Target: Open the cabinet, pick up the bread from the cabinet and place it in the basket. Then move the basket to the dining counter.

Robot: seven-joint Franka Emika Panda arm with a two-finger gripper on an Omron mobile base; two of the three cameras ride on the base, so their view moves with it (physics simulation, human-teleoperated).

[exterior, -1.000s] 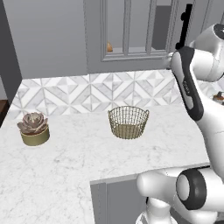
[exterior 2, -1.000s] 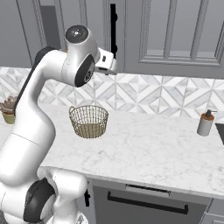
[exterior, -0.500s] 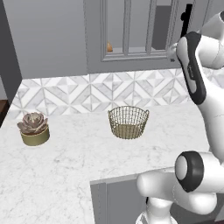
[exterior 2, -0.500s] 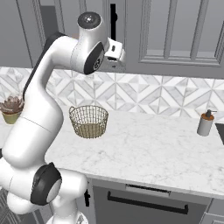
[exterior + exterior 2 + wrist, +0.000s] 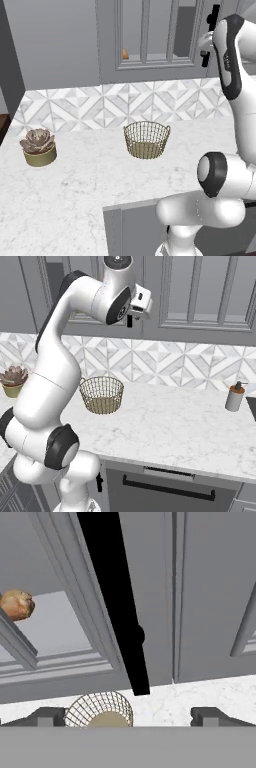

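Counted across the kitchen: one cabinet (image 5: 150,45) with a glass-paned door, two black bar handles (image 5: 117,602), one bread (image 5: 17,604), one basket (image 5: 146,139), one potted succulent (image 5: 39,146) and one soap dispenser (image 5: 234,396). Bread sits inside the cabinet on its shelf, behind the closed glass door; in the left base view it shows as a small golden spot (image 5: 125,53) at the left pane's lower corner, partly hidden by a mullion. The pale gold wire basket stands upright on the marble worktop (image 5: 75,190) below the cabinet, well apart from the succulent at the left; in the hand view its lower part is hidden by the gripper's grey body. The cabinet handle's upper end runs out of the hand view, and in the right base view most of it is covered by the arm. The white arm reaches up high, its elbow raised and its hand level with the handle's lower part. The gripper (image 5: 127,716) faces the door, jaws spread wide and grasping nothing, the handle's lower end between the two fingertips (image 5: 50,715) without touching either.
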